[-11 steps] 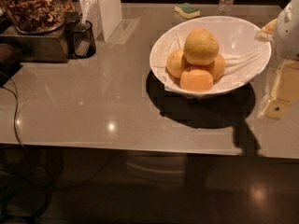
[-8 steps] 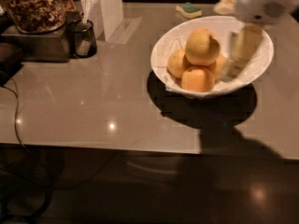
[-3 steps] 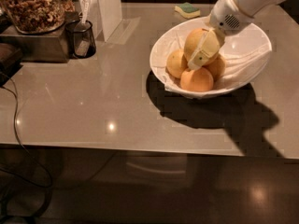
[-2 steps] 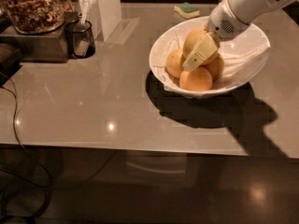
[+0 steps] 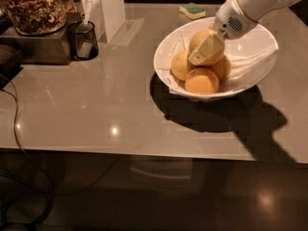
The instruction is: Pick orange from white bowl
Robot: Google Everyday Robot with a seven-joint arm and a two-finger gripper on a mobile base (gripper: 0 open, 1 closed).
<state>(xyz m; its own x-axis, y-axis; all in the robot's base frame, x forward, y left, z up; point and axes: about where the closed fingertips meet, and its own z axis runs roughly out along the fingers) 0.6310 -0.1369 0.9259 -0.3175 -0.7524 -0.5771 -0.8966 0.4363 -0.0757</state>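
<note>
The orange (image 5: pixel 198 39) is the largest, yellowish fruit and sits on top of the pile in the white bowl (image 5: pixel 163 49) at the right of the table. Smaller, deeper orange fruits (image 5: pixel 202 81) lie under and around it. A white cloth (image 5: pixel 250 57) lines the bowl. My gripper (image 5: pixel 204 52) reaches in from the upper right on a white arm (image 5: pixel 250 4) and sits right against the orange's front face, partly covering it.
A sponge (image 5: pixel 192 10) lies behind the bowl. A white upright box (image 5: pixel 108 8), a dark mesh cup (image 5: pixel 83 40) and a jar of nuts (image 5: pixel 33 6) on a metal base stand at the back left. A cable (image 5: pixel 19 129) hangs at the left edge.
The arm came in from the right, swung over the bowl and lowered onto the orange. In the last second the gripper has been closing on it. The fruits have not moved.
</note>
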